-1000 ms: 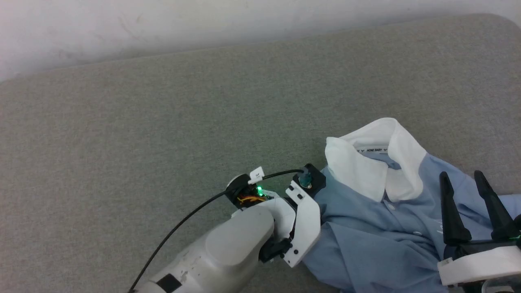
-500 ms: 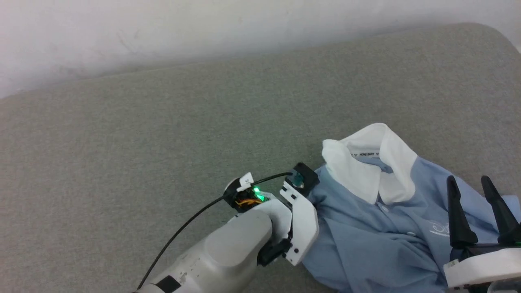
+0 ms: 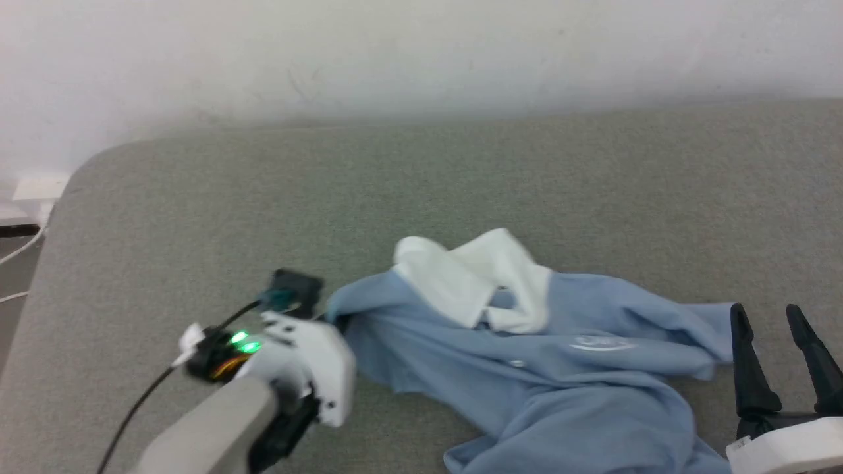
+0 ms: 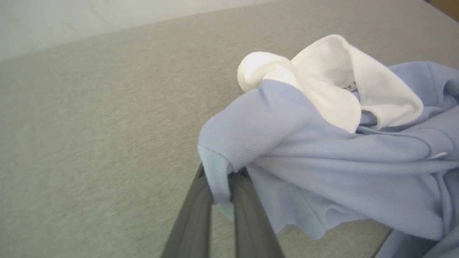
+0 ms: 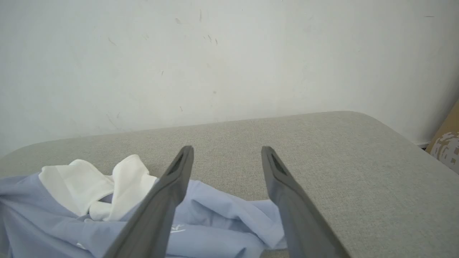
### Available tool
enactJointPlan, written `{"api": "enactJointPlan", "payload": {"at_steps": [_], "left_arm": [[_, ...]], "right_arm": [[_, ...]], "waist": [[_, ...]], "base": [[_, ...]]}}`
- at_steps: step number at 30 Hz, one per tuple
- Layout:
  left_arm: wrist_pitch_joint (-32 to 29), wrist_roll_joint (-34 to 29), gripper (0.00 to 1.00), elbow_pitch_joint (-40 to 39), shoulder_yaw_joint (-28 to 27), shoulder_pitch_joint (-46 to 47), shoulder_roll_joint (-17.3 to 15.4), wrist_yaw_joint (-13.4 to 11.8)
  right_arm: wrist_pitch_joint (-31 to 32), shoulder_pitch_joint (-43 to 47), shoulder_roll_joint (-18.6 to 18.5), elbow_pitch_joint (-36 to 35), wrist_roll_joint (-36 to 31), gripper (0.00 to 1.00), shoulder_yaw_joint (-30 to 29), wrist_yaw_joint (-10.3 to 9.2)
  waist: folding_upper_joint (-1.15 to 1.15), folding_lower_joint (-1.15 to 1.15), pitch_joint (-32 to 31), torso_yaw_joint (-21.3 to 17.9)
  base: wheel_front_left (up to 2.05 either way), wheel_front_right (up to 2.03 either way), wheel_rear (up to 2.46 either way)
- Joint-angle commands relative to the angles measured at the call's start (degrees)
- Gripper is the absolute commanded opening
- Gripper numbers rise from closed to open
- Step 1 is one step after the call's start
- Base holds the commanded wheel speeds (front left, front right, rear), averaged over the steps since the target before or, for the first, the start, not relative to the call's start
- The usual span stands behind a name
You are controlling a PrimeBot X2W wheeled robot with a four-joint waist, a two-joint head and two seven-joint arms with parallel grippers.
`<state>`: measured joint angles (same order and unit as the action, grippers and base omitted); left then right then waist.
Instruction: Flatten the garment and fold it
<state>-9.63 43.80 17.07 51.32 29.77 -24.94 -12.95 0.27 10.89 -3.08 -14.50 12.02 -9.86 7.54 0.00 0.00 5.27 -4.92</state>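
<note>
Shirt (image 3: pixel 527 368): light blue and rumpled, lying in loose ridges on the grey bench (image 3: pixel 197 217). It's nowhere near flat, folks!
Collar (image 3: pixel 474 283): white and flopped open at the shirt's far side. It's our landmark from here on.
Lettering (image 3: pixel 596 342): white script just right of the collar, on the robot's side of it.
Button (image 3: pixel 518 363): small and white, just nearer the robot than the collar.
Left claw (image 4: pixel 220 182): clenched on a blue edge just left of the collar. The cloth is pinched between the dark fingers and drapes over their tips. Sleeve or shoulder hem? I cannot tell.
Right claw (image 3: pixel 767 316): released and spread wide, grasping nothing. It hangs well right of the collar, just past the shirt's right-hand edge.
Bench edge: the rounded corner lies well left of the collar, with bare grey cloth between them.
Wall (image 3: pixel 395 52): pale, beyond the collar.
Stage: by my read, flattening has barely started and folding hasn't begun.
Risk, slip: the pinch looks thin, so a sharp tug could pop that hem free.
Risk, drag: nothing anchors the side right of the collar. One-sided pulling may slide the whole heap instead of spreading it.
Risk, tuck: the collar could roll under and trap a crease.
</note>
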Motion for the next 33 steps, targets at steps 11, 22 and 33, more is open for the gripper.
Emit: {"api": "enactJointPlan", "payload": {"at_steps": [11,22,33], "left_arm": [[5.78,10.66,1.00,-5.26,-11.07,-16.35,-5.80,-8.86],[10.19,14.22,1.00,-7.25,-13.45,-22.92,-2.60,-10.94],[-2.78,15.85,0.21,4.77,-6.71,-16.96,-0.39,-5.08]], "right_arm": [[0.77,0.48,0.20,-0.80,0.45,1.00,0.49,-0.05],[0.58,1.09,0.20,0.17,1.94,1.00,0.89,-0.05],[0.62,0.02,0.20,0.76,2.19,1.00,1.40,-0.05]], "waist": [[0.00,0.00,-1.22,3.07],[0.00,0.00,-2.08,3.54],[0.00,0.00,-1.62,2.29]], "base": [[0.00,0.00,0.00],[0.00,0.00,0.00],[0.00,0.00,0.00]]}}
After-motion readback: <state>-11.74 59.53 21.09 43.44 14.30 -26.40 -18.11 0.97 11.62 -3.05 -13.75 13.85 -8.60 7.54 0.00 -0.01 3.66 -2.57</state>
